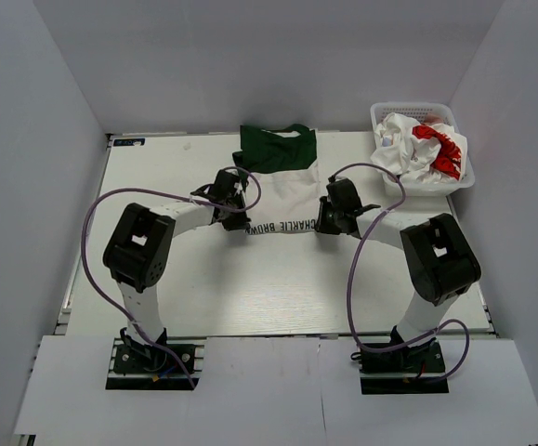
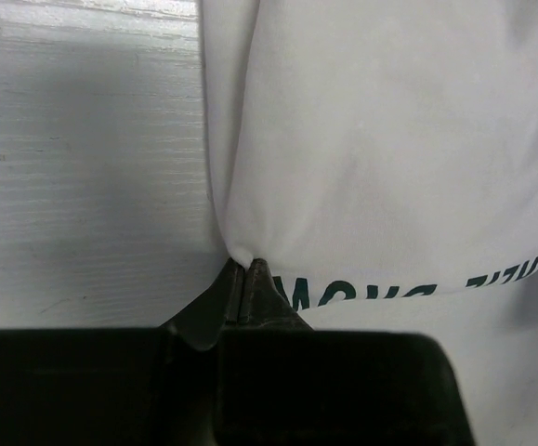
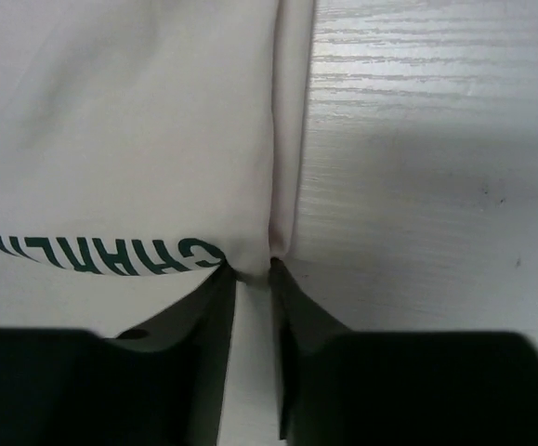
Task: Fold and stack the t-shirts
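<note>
A white t-shirt with dark green sleeves and neck [image 1: 282, 190] lies partly folded at the table's middle back, green lettering along its near edge. My left gripper [image 1: 241, 218] is shut on the shirt's near left corner; in the left wrist view [image 2: 247, 267] the cloth [image 2: 389, 139] is pinched at the fingertips. My right gripper [image 1: 322, 223] grips the near right corner; in the right wrist view [image 3: 253, 271] a thick fold of cloth [image 3: 120, 121] sits between the narrowly parted jaws. A second white shirt with red print [image 1: 422, 149] lies crumpled in the basket.
A white plastic lattice basket [image 1: 417, 106] stands at the back right corner. The pale wood-grain table [image 1: 250, 288] is walled in by white panels on the left, back and right. Purple cables loop off both arms.
</note>
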